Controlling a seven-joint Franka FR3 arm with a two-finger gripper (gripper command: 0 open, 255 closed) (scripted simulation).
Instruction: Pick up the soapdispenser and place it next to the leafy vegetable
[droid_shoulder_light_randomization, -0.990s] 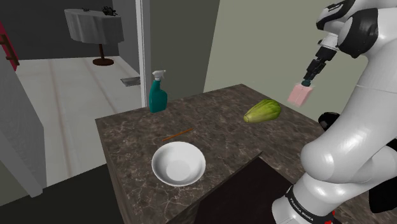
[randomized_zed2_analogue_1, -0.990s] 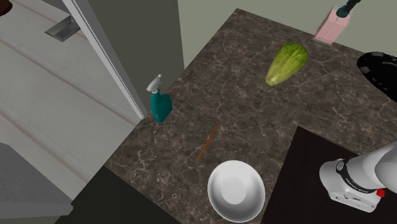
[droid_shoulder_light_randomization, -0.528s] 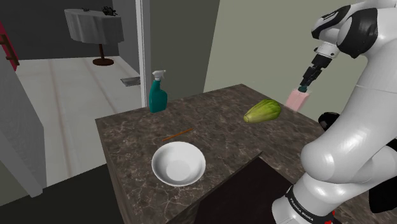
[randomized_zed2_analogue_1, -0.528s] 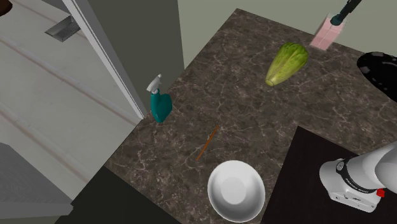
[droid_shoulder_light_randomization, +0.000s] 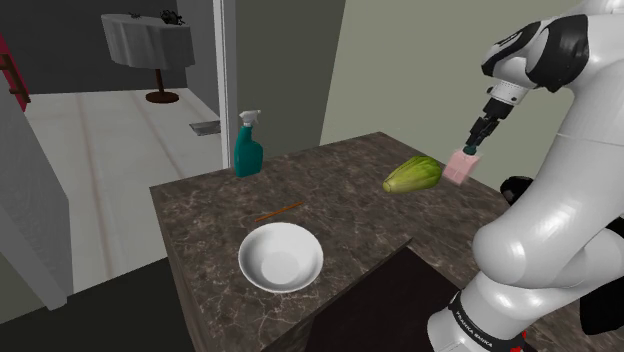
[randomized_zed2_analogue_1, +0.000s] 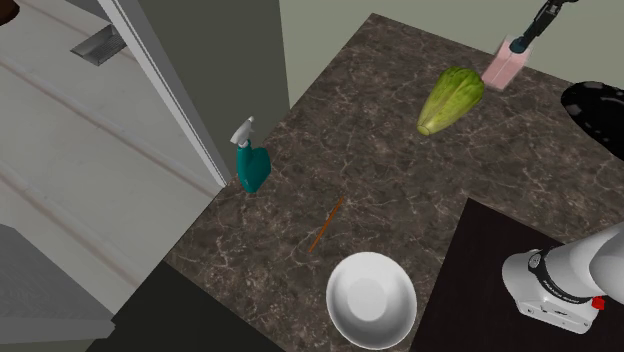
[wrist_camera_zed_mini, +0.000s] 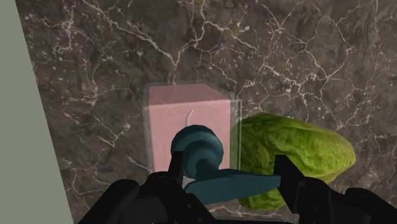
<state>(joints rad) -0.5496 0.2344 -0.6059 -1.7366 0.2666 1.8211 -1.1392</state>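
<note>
Task status: pick-up complete; transfer near its end; release not yet done; the soap dispenser, a clear-walled pink block with a teal pump, hangs under the tool just beside the leafy vegetable, at the far end of the tabletop in the shoulder view

Position check: in the second exterior view the soap dispenser stands close against the upper end of the leafy vegetable; in the wrist view the soap dispenser and the leafy vegetable appear side by side, edges almost meeting; whether the base already rests on the tabletop cannot be told

Tool state: the tool is clenched on the teal pump head, one finger on each side of it, jaws narrowed to the width of the pump; it touches nothing else

Remaining, as judged: confirm the base is seated upright; release; withdraw upward clear of the pump; the spray bottle and the bowl lie well apart from the drop point
</note>
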